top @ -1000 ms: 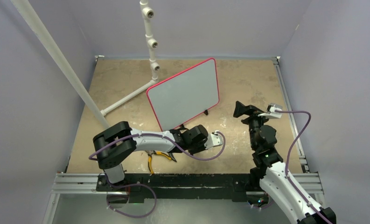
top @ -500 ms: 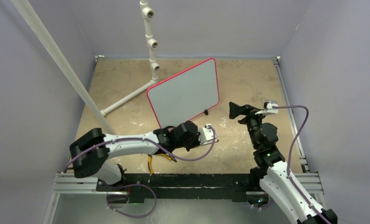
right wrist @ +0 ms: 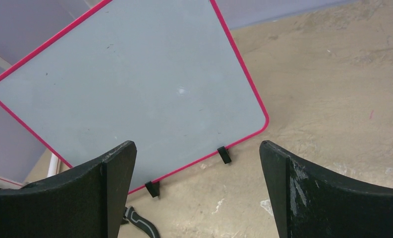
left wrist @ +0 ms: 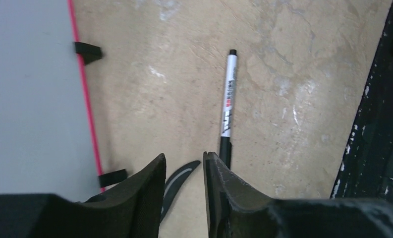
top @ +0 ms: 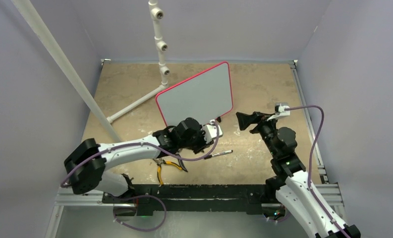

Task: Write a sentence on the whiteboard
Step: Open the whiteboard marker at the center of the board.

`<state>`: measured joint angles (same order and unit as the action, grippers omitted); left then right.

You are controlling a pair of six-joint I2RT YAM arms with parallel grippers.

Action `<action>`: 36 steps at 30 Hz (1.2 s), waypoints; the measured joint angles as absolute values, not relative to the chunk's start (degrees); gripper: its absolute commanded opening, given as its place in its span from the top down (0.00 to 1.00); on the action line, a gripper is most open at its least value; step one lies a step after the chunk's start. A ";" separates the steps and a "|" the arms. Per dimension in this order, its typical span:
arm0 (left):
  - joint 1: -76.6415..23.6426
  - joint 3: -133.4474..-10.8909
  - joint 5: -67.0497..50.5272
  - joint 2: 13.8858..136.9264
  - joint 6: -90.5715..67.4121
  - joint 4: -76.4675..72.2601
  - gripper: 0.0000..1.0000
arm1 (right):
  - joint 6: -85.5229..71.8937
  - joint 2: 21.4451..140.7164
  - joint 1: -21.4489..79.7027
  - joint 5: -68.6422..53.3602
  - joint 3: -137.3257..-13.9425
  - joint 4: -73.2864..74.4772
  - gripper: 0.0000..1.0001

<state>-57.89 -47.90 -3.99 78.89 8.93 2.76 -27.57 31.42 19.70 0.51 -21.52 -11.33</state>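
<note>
In the top view, a marker (top: 219,154) is now lying on the table (top: 263,89) at lower centre, just right of the left gripper (top: 199,146), where none was showing a second ago; the whiteboard (top: 196,99) is standing mid-frame, blank; in the left wrist view, the jaws are sitting narrowly apart, gripping nothing, the marker resting beyond them; in the right wrist view, the right gripper (right wrist: 196,148) is gaping wide, facing the board; the marker is seemingly slipping free, so the sentence is waiting on a re-grasp.

Red-framed whiteboard (top: 196,99) at mid-table; marker (top: 219,154) and yellow-handled pliers (top: 160,171) on the tabletop (top: 263,84) in front.
</note>
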 measured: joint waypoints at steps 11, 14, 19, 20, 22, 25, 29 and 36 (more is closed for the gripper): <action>-61.21 -49.06 -9.04 91.33 7.92 5.61 0.65 | -27.40 27.59 19.70 4.01 -17.28 -15.53 0.05; -61.17 -49.63 -9.21 92.07 7.92 5.63 0.66 | -27.40 26.92 19.70 4.58 -15.97 -16.32 0.05; -61.14 -51.55 -9.52 95.02 7.97 5.61 0.69 | -27.40 26.70 19.70 4.99 -15.16 -17.19 0.05; -61.14 -51.75 -9.58 95.64 7.97 5.65 0.69 | -27.40 26.70 19.70 4.99 -15.16 -17.41 0.05; -61.14 -51.83 -9.58 96.42 7.99 5.80 0.69 | -27.40 26.70 19.70 4.99 -15.14 -17.76 0.05; -61.14 -51.86 -9.54 96.64 8.01 6.35 0.69 | -27.40 26.55 19.70 4.99 -15.03 -18.04 0.05; -61.14 -51.88 -8.99 96.73 8.05 7.16 0.71 | -27.40 26.52 19.70 4.99 -14.74 -18.24 0.05; -61.14 -52.10 -7.57 97.71 8.08 7.60 0.71 | -27.40 26.44 19.70 4.99 -14.63 -18.44 0.05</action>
<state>-61.14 -52.10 -7.57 97.71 8.08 7.60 -27.40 26.44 19.70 4.99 -14.63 -18.44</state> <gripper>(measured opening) 0.290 0.954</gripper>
